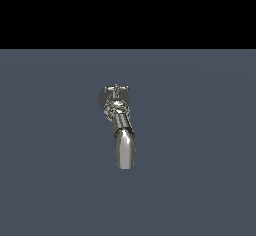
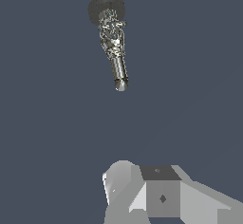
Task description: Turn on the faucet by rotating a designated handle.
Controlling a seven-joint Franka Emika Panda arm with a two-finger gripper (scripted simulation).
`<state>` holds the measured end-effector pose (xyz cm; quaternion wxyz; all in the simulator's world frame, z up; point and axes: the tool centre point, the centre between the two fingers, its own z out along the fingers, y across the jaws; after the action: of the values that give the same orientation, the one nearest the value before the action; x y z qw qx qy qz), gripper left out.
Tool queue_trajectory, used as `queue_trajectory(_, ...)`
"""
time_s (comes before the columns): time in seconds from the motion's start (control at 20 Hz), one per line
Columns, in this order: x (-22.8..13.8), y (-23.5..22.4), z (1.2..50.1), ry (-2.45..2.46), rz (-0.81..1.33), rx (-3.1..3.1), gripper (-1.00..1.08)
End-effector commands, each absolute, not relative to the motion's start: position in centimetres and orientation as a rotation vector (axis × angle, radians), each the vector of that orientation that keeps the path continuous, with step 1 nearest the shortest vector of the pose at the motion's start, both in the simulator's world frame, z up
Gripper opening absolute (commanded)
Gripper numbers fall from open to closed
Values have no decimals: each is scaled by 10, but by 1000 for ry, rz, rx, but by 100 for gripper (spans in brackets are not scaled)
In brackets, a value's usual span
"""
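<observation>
Faucet [image 1: 119,125] stands mid-frame in the exterior view, handle [image 1: 116,88] at its upper end, spout running down-frame; in my wrist view my gripper [image 2: 161,197] sits well apart from it; fingers hidden, so I cannot tell its opening; nothing visibly held.

open floor all around the faucet [image 1: 120,125], end effector [image 2: 142,194] well apart, nothing between them
</observation>
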<state>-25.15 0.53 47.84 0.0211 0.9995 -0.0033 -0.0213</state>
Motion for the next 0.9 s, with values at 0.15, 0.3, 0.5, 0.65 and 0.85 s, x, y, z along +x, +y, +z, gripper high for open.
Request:
queue_trajectory(0.15, -236, 6, 410, 43, -247, 3065, -2)
queue_trajectory(0.3, -217, -22, 365, -87, -296, 3053, -9)
queue_trajectory(0.5, -186, -12, 316, -135, -310, 3025, -27)
queue_trajectory(0.65, -160, 7, 284, -285, -308, 3098, -29)
queue_trajectory(0.85, -106, 18, 259, -403, -207, 3120, -52)
